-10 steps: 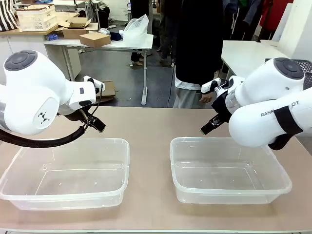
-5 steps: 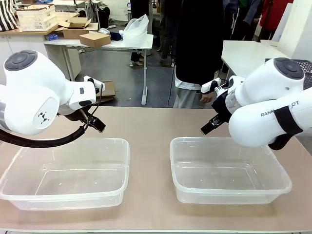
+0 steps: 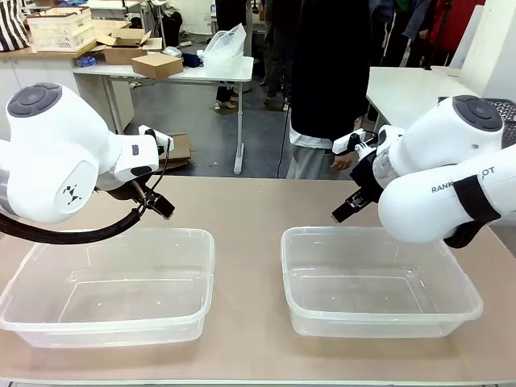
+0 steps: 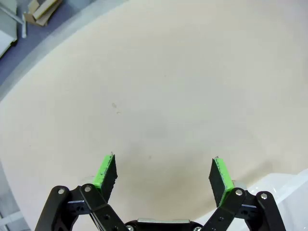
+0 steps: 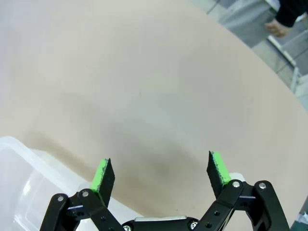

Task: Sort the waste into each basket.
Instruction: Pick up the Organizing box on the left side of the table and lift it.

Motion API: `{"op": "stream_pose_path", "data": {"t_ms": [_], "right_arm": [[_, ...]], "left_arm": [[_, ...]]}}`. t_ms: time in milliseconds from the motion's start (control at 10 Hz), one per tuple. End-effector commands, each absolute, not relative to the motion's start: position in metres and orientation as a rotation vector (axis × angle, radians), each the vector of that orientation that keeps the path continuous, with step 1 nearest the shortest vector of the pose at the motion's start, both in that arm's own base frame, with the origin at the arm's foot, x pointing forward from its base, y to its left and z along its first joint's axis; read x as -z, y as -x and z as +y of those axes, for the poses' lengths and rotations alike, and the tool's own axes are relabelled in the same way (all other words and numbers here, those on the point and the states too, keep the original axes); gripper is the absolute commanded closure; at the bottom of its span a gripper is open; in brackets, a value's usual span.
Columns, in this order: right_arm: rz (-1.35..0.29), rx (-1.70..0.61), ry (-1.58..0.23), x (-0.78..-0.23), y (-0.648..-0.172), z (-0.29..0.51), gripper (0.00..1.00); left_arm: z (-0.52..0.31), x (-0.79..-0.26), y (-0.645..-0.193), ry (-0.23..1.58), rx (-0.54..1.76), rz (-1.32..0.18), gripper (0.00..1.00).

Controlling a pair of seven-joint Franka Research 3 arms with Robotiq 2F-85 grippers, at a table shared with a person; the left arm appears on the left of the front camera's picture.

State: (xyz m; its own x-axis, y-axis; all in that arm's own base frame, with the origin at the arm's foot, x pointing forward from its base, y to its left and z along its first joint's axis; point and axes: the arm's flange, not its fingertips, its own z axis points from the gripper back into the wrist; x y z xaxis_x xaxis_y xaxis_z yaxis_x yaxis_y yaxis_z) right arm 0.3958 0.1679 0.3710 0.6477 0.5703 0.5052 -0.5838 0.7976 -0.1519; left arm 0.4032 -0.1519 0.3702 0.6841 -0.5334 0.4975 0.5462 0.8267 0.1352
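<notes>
The two baskets are sitting side by side on the near half of the table (image 3: 246,201), the left basket (image 3: 113,294) in front of the left arm and the right basket (image 3: 371,290) in front of the right arm. Both are lying empty, with their long sides running across the table and a strip of bare tabletop between them. The left gripper (image 3: 163,208) is hanging just past the far rim of its basket, pointing down and toward the middle. In its wrist view the left gripper (image 4: 163,166) is standing spread wide with nothing between the green pads (image 4: 103,171), looking down on bare table, and a corner of the basket (image 4: 293,190) is showing at the lower right. The right gripper (image 3: 342,214) is mirroring it above the far left corner of the right basket. Seen from its own wrist, the right gripper (image 5: 161,163) is likewise spread and holding nothing, with the basket's rim (image 5: 24,168) at the lower left. A person (image 3: 326,81) is standing at the far edge, one hand (image 3: 343,164) hanging just behind the right gripper. Judging from this, any can or bottle is likely coming from the far side, beyond both grippers. The right arm is sitting nearer that hand, and each basket is lying toward the robot from its own gripper.
</notes>
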Motion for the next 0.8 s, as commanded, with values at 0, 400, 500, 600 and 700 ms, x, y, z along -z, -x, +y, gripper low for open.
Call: {"op": "stream_pose_path", "data": {"t_ms": [0,400,500,600,700], "right_arm": [[-0.566,-0.656,-0.025,-0.371,-0.396,0.168,0.0],[-0.829,-0.583,0.001,-0.524,-0.247,0.118,0.0],[-0.675,-0.658,-0.042,-0.508,-0.222,0.109,0.0],[-0.564,-0.632,-0.065,-0.48,-0.218,0.109,0.0],[-0.509,-0.637,-0.117,-0.452,-0.226,0.115,0.0]], "left_arm": [[-0.152,-0.37,-0.403,0.025,0.605,-0.55,0.0],[-0.149,-0.517,-0.264,-0.002,0.509,-0.673,0.0],[-0.148,-0.511,-0.241,0.054,0.555,-0.608,0.0],[-0.152,-0.495,-0.227,0.153,0.687,-0.534,0.0],[-0.162,-0.475,-0.236,0.092,0.667,-0.574,0.0]]}}
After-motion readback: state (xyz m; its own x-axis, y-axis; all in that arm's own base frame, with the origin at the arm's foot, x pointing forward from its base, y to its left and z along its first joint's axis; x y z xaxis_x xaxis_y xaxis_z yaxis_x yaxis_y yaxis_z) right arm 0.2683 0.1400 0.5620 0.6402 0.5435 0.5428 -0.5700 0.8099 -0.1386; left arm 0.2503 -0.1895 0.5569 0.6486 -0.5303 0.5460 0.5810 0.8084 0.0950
